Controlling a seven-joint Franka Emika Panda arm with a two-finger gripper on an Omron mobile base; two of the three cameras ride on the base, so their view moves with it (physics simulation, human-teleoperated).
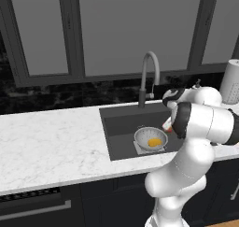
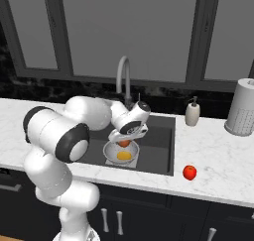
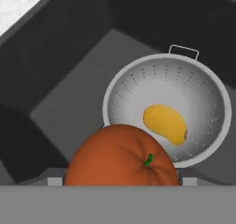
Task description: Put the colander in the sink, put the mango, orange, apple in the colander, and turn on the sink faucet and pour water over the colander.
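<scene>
The sink (image 2: 163, 150) is sunk in the bench (image 2: 218, 155), its faucet (image 2: 124, 71) at the back edge. The colander (image 3: 138, 87) sits on the sink floor with the mango (image 3: 165, 123) inside. The jaws are clamped wide on the orange (image 3: 120, 156), which hangs just above the colander's far rim. The apple (image 2: 189, 172) waits by the bench's front edge.

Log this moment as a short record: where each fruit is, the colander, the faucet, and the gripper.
colander: in the sink
mango: lying inside the colander
orange: between the fingers of the gripper, above the colander's edge
apple: on the counter, to the right of the sink
faucet: no water running
</scene>
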